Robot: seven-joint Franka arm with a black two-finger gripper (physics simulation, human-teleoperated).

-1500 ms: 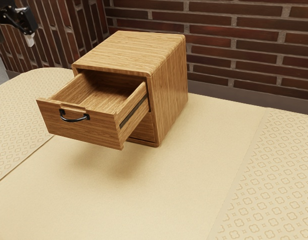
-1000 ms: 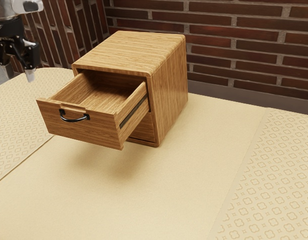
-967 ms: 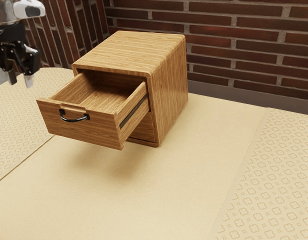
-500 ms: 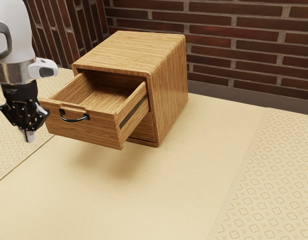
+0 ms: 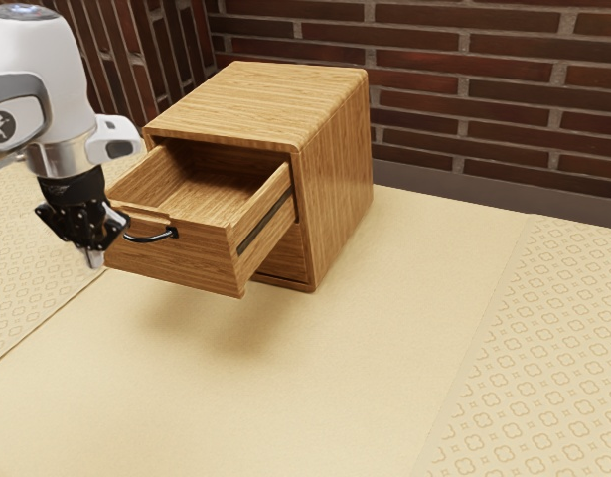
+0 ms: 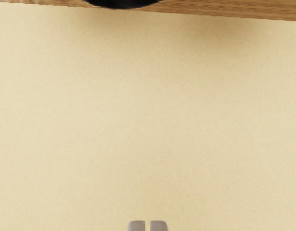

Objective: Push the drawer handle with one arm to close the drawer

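Drawer (image 5: 191,260) was well out of the cabinet (image 5: 335,169), upper slot, handle (image 5: 151,239) on its front. Gripper (image 5: 94,260) pointed down just in front of the drawer's face, near the handle, overlapping one end of it in the exterior view. Fingers (image 6: 136,225) narrow, nearly together, nothing between them. Wrist view had table (image 6: 148,120) between fingertips and handle, so no fingertip contact. Arm (image 5: 47,75) came in from the exterior view's left.

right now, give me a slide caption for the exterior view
Robot hand poised by the black handle of the open drawer in a wooden cabinet, brick wall beyond
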